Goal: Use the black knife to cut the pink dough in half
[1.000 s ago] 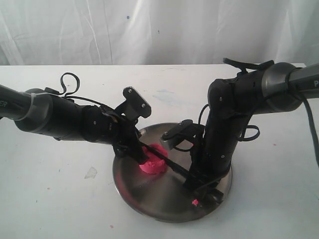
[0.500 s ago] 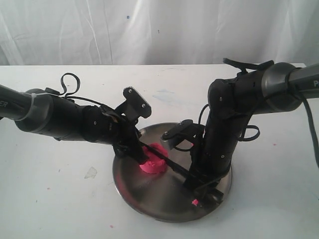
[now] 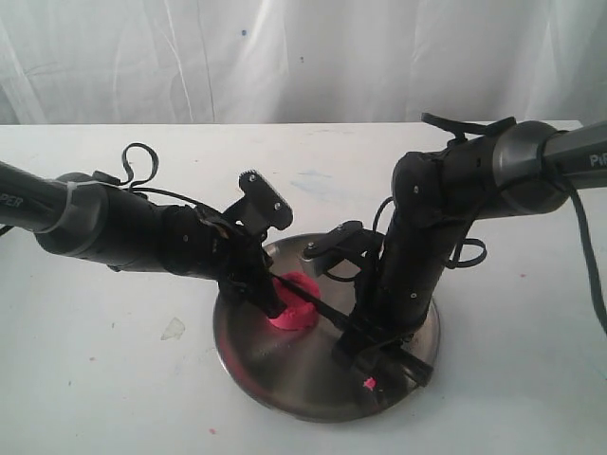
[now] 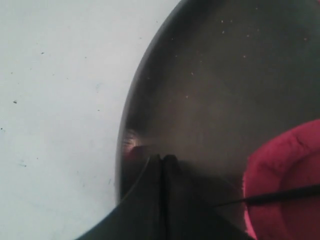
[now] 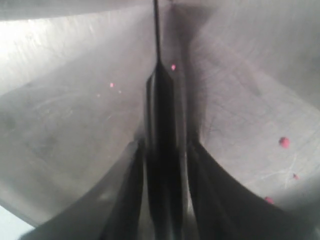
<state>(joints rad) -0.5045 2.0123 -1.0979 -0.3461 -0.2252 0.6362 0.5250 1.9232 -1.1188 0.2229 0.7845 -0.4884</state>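
round steel plate (image 3: 275, 365) on white table (image 3: 114, 379), pink crumbs (image 5: 284, 142) on it, probably dough

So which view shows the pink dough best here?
The exterior view: the pink dough sits on the steel plate, black knife across it. Left wrist shows one edge; right wrist shows none.

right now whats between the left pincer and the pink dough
Only bare steel plate and the knife tip. In the left wrist view the shut left pincer sits just short of the pink dough, with the black knife blade lying across the dough toward it.
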